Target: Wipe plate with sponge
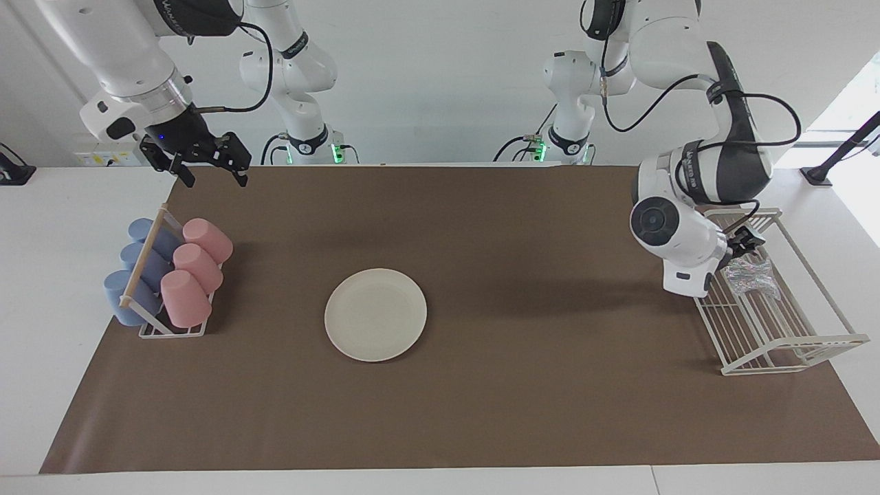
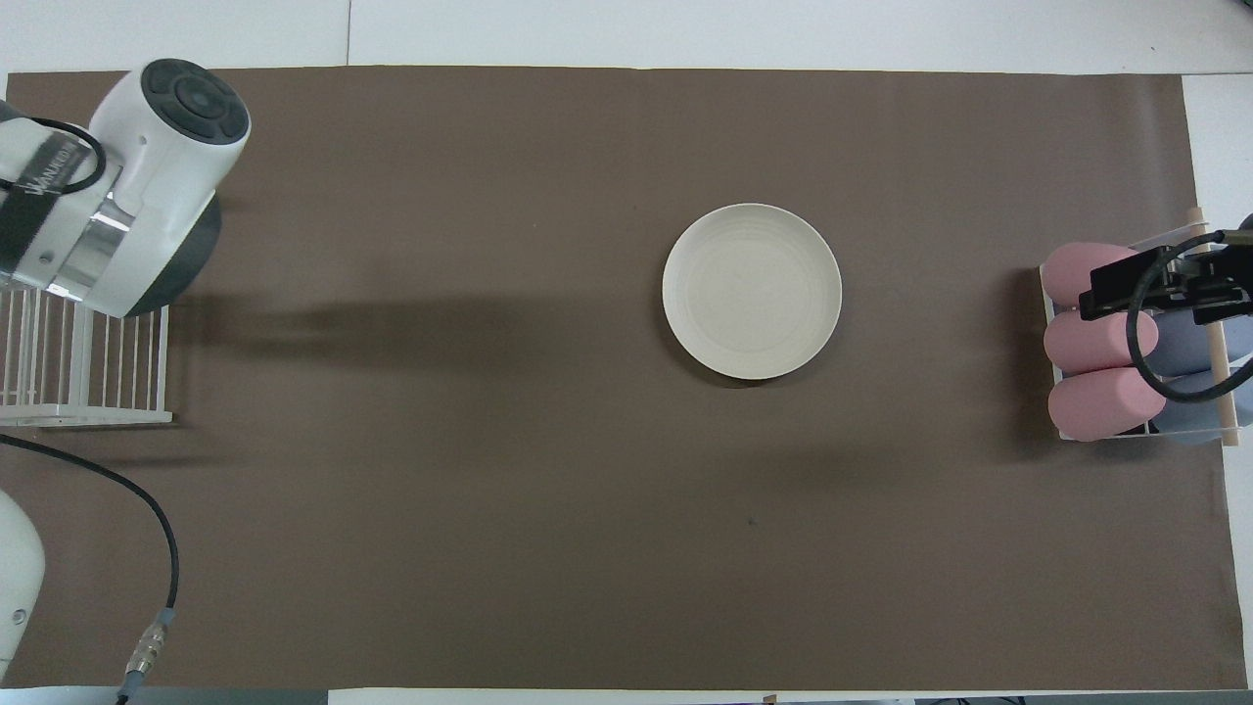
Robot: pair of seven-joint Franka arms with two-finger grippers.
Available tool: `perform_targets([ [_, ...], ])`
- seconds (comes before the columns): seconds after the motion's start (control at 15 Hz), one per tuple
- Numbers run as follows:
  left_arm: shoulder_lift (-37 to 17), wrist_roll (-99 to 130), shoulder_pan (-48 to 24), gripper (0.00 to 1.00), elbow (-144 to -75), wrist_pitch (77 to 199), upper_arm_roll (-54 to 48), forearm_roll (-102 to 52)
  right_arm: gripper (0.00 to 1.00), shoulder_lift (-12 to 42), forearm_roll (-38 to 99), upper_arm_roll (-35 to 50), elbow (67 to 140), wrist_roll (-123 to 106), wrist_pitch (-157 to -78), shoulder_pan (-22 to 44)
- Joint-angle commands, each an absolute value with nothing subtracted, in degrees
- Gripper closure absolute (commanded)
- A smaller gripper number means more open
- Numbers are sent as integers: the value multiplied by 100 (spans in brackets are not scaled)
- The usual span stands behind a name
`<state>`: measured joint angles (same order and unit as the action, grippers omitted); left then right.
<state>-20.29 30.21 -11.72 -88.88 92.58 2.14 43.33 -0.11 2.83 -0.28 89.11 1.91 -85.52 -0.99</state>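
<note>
The sponge (image 1: 750,277) lies in the wire rack (image 1: 790,344) at the left arm's end of the bench. The left hand (image 1: 748,242) hangs just above it, fingers spread, holding nothing. The plate (image 1: 375,314) sits mid-bench, well apart. The right hand (image 1: 210,167) waits spread over the cup rack (image 1: 168,328). Judging by this, the wiping looks finished; next, the left arm should clear away.

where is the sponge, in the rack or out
In the rack: the sponge lies on the white wire rack, apart from the left gripper just above it.

Mat (image 1: 522,385) open round plate (image 1: 375,314); racks (image 1: 770,323) at ends.
</note>
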Motion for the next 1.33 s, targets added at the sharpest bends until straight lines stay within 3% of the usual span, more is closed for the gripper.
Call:
perform_targets([
  [0.0, -1645, 2909, -1108, 0, -8676, 9255, 246, 3545, 0, -158, 185, 35, 9097, 70, -8684, -150],
  [0.73, -203, 1627, -571, 0, -8640, 8342, 255, 855, 0, -158, 185, 53, 9097, 97, -8684, -114],
  [1.0, 368, 1241, -484, 0, -9279, 8235, 255, 186, 0, -158, 185, 53, 9097, 97, -8684, -114],
  [1.26, 440, 677, -220, 0, -9562, 8498, 246, -334, 0, -158, 185, 53, 9097, 105, -8684, -114],
])
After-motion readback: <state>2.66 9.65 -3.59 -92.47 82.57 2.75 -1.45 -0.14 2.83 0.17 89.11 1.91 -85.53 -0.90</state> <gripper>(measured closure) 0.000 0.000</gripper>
